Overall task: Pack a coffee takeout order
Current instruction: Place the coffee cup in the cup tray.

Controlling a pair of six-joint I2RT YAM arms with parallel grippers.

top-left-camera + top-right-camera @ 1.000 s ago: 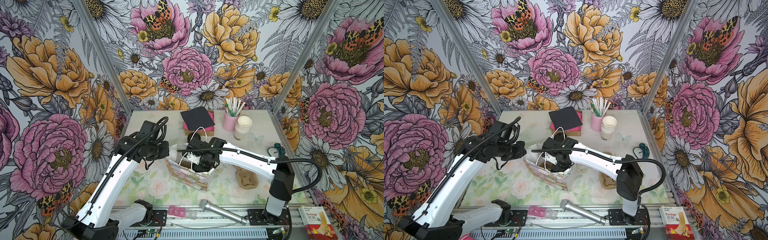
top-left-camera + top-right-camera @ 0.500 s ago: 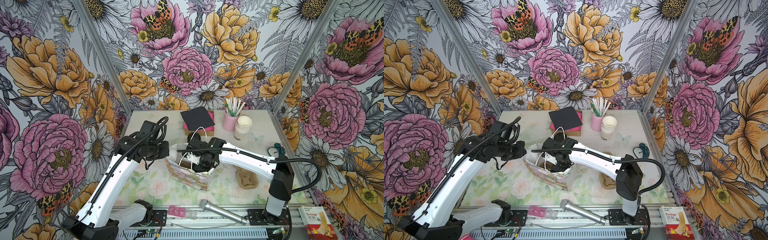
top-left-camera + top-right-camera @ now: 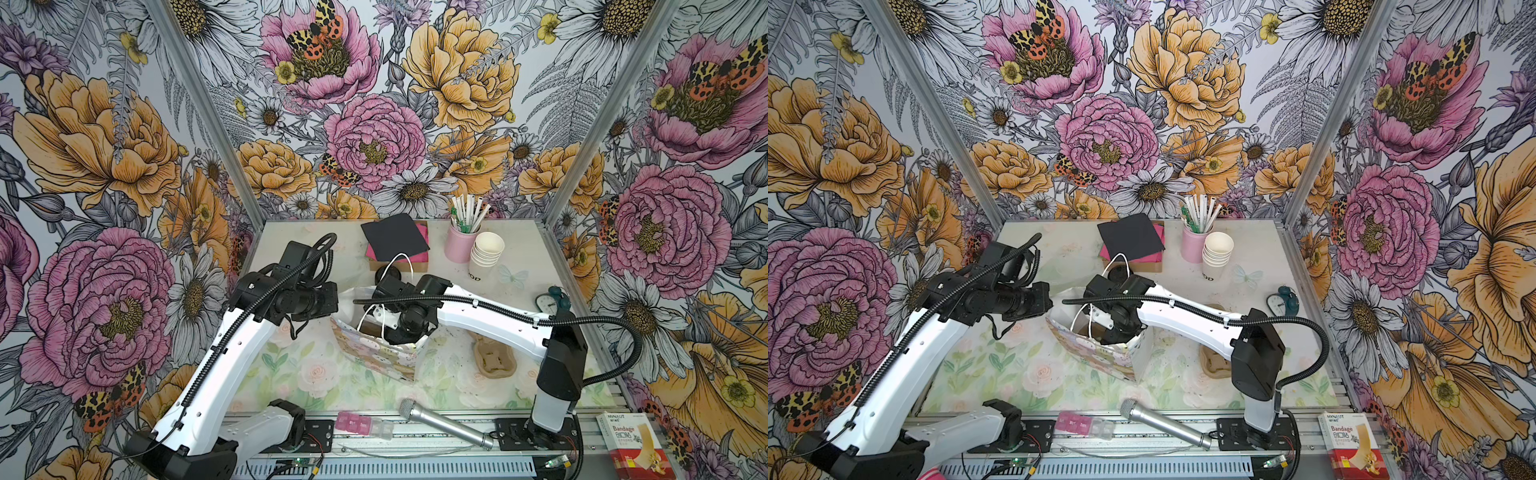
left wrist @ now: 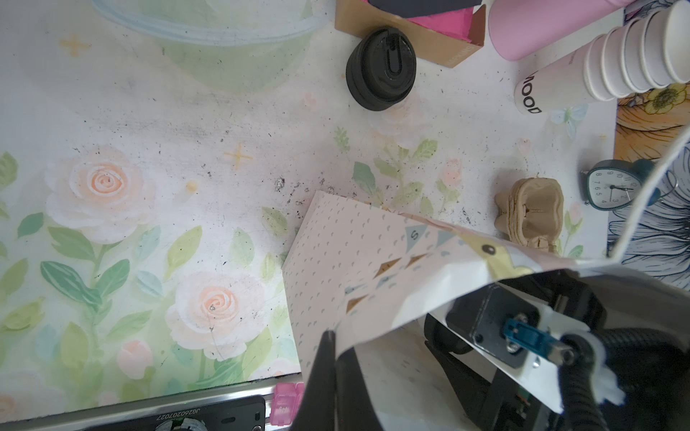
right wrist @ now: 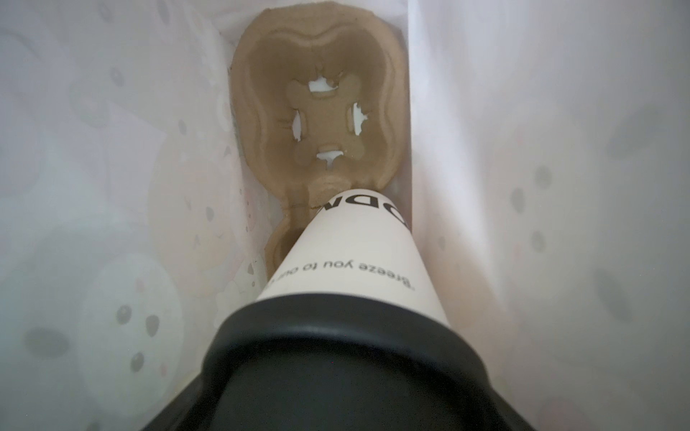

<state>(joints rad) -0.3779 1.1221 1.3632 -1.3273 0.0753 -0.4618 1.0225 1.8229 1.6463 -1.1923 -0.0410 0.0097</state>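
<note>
Inside, the left gripper (image 4: 333, 345) is clamping the paper bag (image 4: 336, 261) by its rim, while the right gripper (image 3: 409, 324) is reaching in and holding the lidded cup by its top. Only the right wrist view is showing the cup (image 5: 351, 268), wearing its lid (image 5: 336, 354) and held over the carrier (image 5: 325, 112). The black napkin (image 3: 395, 235) is lying outside at the back, not yet packed.

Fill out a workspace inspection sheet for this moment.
Surface: floral mat, dark specks.
Job's things: white cup, black lid on, base at a carrier well inside the gift bag; black napkin on the pink napkins, unpacked.
Clutter: cup stack, straw holder, loose lids, spare carriers, clock, microphone, pill case, bandage box.
Grippers: left gripper shut on the bag's rim; right gripper inside the bag, holding the lidded cup by its top.
Cables: black conduits along both arms, one crossing the bag mouth.
Surroundings: floral walls.
</note>
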